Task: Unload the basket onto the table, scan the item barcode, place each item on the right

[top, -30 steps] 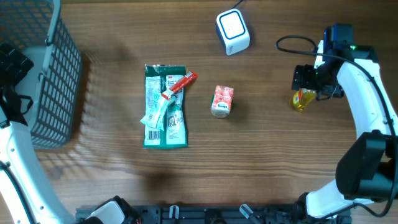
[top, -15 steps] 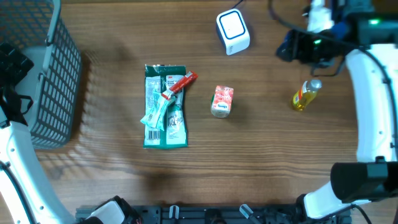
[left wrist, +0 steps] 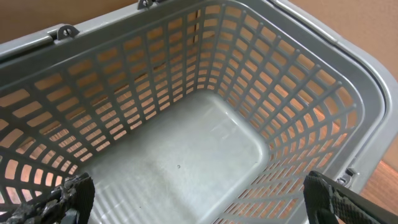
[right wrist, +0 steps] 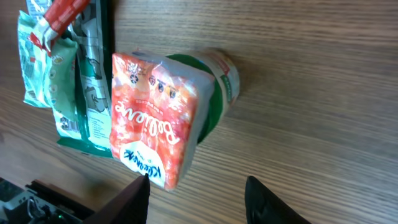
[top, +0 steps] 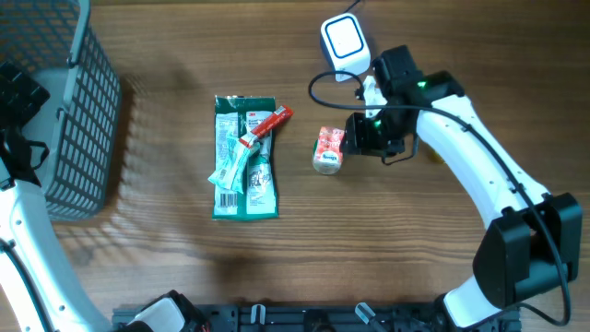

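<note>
right gripper [right wrist: 194,186]: cropped at bottom | basket [top: 88,111]: cropped top-left

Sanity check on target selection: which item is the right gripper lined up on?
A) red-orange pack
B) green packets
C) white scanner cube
A: in the right wrist view the red-orange pack lies just ahead of the right gripper, whose fingers stand apart, with the green packets off to the side beyond it.
</note>
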